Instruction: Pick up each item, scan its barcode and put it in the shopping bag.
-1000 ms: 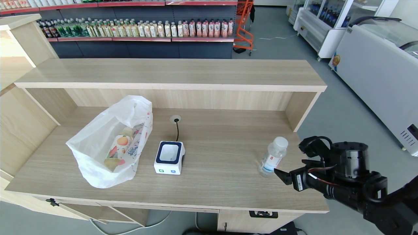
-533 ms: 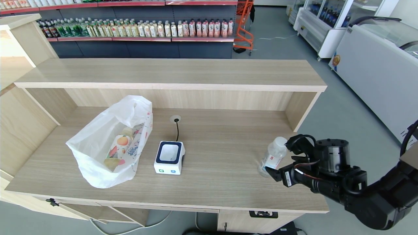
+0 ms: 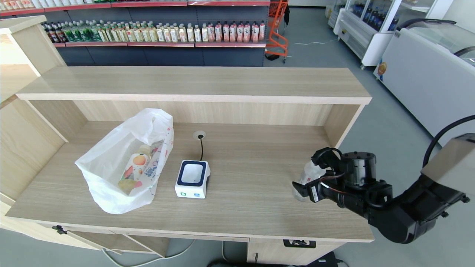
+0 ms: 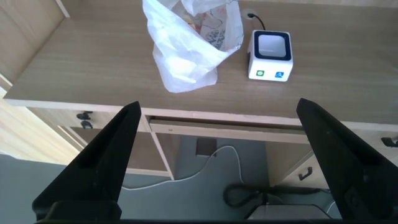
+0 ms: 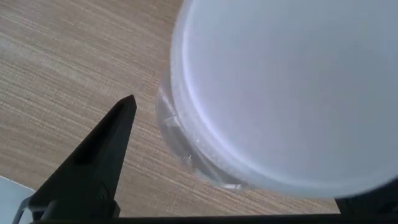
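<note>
Here, a wooden checkout counter [image 3: 241, 211] is seen from above. Toward its right end, a small clear water bottle [image 3: 306, 177] with a white cap is stood on its base. The right gripper [image 3: 311, 171] is placed around it, with one black finger [image 3: 301, 186] on the near side and the other on the far side. The fingers are spread, with the bottle between them. In the right wrist view the cap [image 5: 286, 93] is shown from above. A strip of bare wood is seen between the bottle and one finger [image 5: 93, 168], so no pinch is made on that side.

The left gripper [image 4: 217, 106] is held out past the counter's near edge, its two dark fingers spread wide.

Toward the left end, a white plastic shopping bag [image 3: 111, 178] is laid open, and a fruit-printed drink package [image 3: 135, 167] is seen inside. A white barcode scanner [image 3: 193, 179] with a dark-framed window is set just beside the bag, on its right. Its black cable [image 3: 201, 146] is led into a hole in the counter. The bottle is well apart from the scanner.
</note>
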Tool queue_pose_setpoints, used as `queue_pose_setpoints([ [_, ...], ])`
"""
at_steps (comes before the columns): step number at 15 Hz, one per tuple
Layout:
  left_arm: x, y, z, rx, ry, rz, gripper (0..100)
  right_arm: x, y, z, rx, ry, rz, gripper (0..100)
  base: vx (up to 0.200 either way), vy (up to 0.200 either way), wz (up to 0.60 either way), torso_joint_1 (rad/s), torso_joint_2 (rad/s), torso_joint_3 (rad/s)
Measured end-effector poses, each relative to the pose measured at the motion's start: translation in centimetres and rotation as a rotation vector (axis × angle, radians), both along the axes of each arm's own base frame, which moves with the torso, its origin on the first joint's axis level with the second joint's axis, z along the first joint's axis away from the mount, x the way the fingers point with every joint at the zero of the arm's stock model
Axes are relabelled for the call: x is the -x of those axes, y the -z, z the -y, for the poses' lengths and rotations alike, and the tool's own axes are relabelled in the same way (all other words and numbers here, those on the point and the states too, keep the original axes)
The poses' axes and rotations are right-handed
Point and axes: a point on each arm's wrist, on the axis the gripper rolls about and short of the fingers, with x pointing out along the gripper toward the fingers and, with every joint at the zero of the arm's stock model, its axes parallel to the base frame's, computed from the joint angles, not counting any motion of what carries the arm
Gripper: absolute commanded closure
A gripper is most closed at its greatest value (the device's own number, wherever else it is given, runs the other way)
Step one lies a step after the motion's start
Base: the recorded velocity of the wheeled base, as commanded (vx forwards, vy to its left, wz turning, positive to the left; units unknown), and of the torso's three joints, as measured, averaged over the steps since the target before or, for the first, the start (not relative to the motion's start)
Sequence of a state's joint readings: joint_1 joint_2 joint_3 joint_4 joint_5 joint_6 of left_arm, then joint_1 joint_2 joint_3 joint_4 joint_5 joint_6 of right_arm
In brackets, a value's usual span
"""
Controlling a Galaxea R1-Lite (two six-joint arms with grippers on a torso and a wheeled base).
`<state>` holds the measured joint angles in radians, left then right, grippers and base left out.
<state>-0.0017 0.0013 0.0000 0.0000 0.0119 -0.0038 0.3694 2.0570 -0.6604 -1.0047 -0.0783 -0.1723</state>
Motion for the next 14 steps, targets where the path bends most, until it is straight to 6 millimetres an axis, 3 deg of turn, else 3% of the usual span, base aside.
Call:
queue_pose_setpoints([
  [7,0.0,0.0,0.0,0.0,0.0,0.0,0,-2.5,0.7,-1.3,-0.01,-0.013,0.025,0,0.0,0.0,0.0,0.0,0.0,0.0],
  [8,0.0,0.0,0.0,0.0,0.0,0.0,0,-2.6,0.9,-1.5,-0.012,-0.016,0.023,100,0.0,0.0,0.0,0.0,0.0,0.0],
  [14,0.0,0.0,0.0,0.0,0.0,0.0,0,-3.5,0.3,-2.2,-0.062,-0.038,0.081,100,0.0,0.0,0.0,0.0,0.0,0.0],
])
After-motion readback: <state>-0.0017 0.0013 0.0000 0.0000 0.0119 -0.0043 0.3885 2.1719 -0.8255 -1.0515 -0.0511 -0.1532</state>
